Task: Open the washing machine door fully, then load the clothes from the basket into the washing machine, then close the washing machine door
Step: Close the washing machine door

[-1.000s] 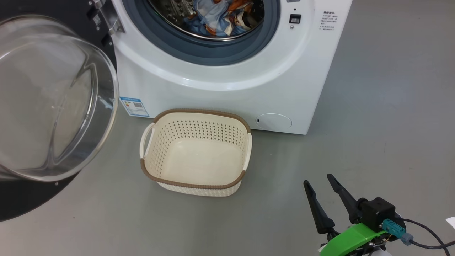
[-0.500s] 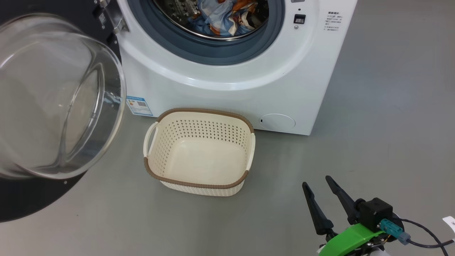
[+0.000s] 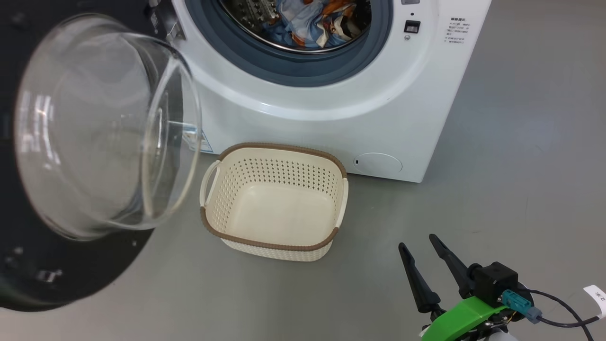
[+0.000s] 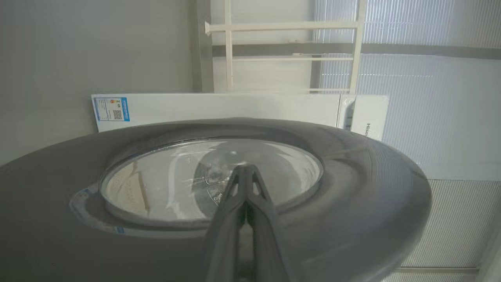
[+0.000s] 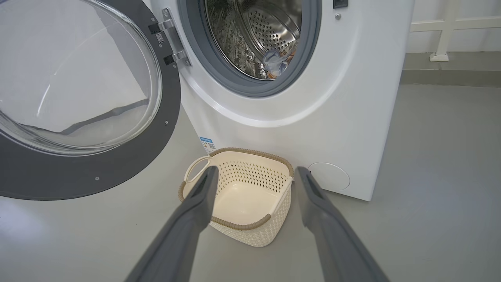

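- Head view: we see the washing machine point(image 3: 331, 118) with its door point(image 3: 71, 274) standing open at the left, glass bowl facing us. The clothes point(image 3: 307, 19) lie inside the drum point(image 3: 244, 16). The basket point(image 3: 274, 175) sits on the floor point(image 3: 521, 166) just in front of the machine. The right jaws stand open at the lower right, gripping nothing (well apart from the basket).
- Left wrist view: the left jaws are closed, fingers point(image 4: 231, 207) pressed together with nothing between them. They point at the door's glass centre, and we cannot tell whether the tips touch it.
- Right wrist view: the two spread fingers point(image 5: 195, 207) frame the basket. The door hangs on its hinge point(image 5: 172, 39) left of the opening, and the clothes show low in the drum.
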